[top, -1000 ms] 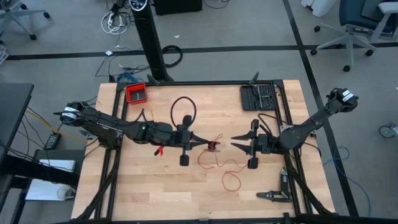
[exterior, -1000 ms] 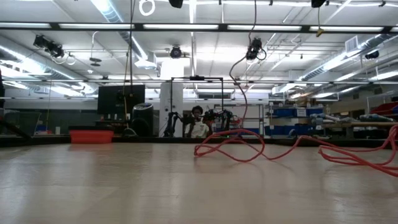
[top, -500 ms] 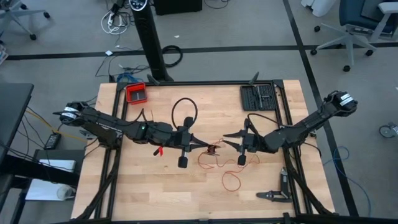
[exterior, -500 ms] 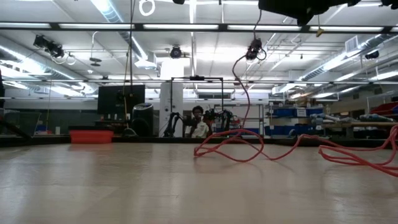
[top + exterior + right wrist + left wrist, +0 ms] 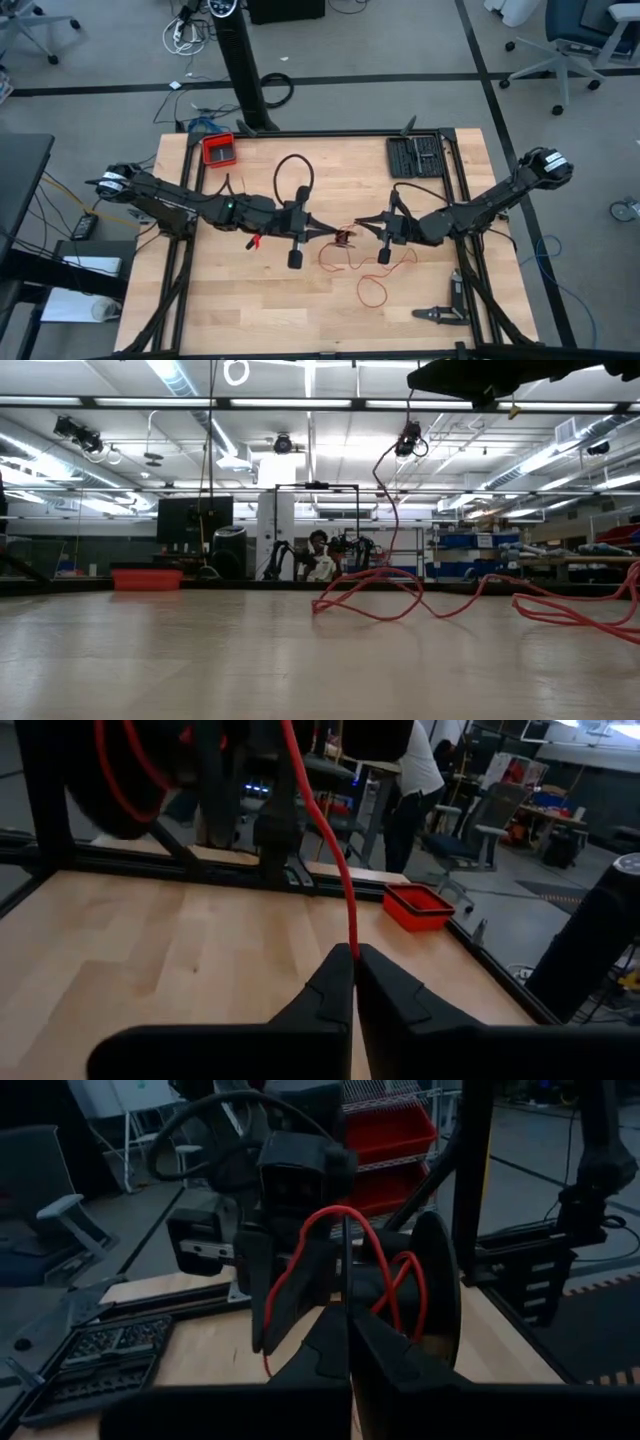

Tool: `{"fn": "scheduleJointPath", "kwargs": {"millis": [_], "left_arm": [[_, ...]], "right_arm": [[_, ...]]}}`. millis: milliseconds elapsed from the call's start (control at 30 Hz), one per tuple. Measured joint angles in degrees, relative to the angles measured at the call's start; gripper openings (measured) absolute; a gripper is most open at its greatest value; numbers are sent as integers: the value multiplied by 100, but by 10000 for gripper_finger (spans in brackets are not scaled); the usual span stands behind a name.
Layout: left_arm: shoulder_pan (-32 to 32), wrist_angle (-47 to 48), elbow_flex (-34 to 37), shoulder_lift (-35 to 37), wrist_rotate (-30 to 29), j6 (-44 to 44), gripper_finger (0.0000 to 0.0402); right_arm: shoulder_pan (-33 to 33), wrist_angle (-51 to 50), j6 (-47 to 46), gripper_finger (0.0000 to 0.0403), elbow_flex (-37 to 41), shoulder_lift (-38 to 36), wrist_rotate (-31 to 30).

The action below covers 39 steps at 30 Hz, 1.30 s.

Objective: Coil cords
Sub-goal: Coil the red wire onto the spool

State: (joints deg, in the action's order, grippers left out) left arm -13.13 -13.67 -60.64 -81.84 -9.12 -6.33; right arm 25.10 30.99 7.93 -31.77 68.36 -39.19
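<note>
The right gripper (image 5: 366, 226) sits at the middle of the table, its fingers pinched shut on the cord (image 5: 352, 262); its own wrist view shows the red strand rising straight out from between the closed tips (image 5: 352, 952). Facing it from just beside, the left gripper (image 5: 333, 232) is also clamped shut, holding the dark spool with the red wraps made so far; in the left wrist view the red loops (image 5: 385, 1275) hang in front of the right arm's wrist.

Working down by size: the wooden table (image 5: 250, 310) carries both arms; a black cable loop (image 5: 294, 173) lies behind the left arm; a dark tool case (image 5: 415, 156) sits at the far right corner; a red tray (image 5: 219, 149) at the far left corner; the cord itself is the thinnest thing there, trailing from the spool in loose curves toward the table's near edge, ending in a loop (image 5: 372, 292). The low view shows those curves (image 5: 370, 595) lying slack on the wood, with one strand climbing to the gripper above.

To do this wrap well, I judge the right gripper should carry its pinch around the spool with light, even tension; the left should hold firm so earlier turns do not slip; the slack on the table should feed freely, since a snagged loop could pull the wraps loose.
</note>
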Motion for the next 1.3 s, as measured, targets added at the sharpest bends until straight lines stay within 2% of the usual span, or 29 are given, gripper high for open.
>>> {"fn": "scheduleJointPath", "kwargs": {"millis": [233, 400, 500, 633, 733, 967, 1300], "left_arm": [[4, -323, 0, 21, -379, -77, 0], [0, 291, 0, 246, -1046, -114, 0], [-1, 704, 0, 392, -1450, -124, 0], [0, 785, 0, 542, -1814, -147, 0], [-11, 408, 0, 545, -1816, -238, 0], [-2, -514, -2, 243, -1289, -220, 0], [0, -2088, -7, -536, -1267, -376, 0]], "right_arm": [[17, -488, -385, 3, -4, -7, -124], [232, -918, -382, 2, -4, -85, -176], [331, -1214, -448, 1, 0, -159, -442], [337, -1400, -606, 1, -2, -210, -466], [282, -1397, -757, 1, -2, -198, -450], [147, -1106, -840, 0, 0, -190, -353], [127, -905, -929, 2, 0, -190, -164]]}}
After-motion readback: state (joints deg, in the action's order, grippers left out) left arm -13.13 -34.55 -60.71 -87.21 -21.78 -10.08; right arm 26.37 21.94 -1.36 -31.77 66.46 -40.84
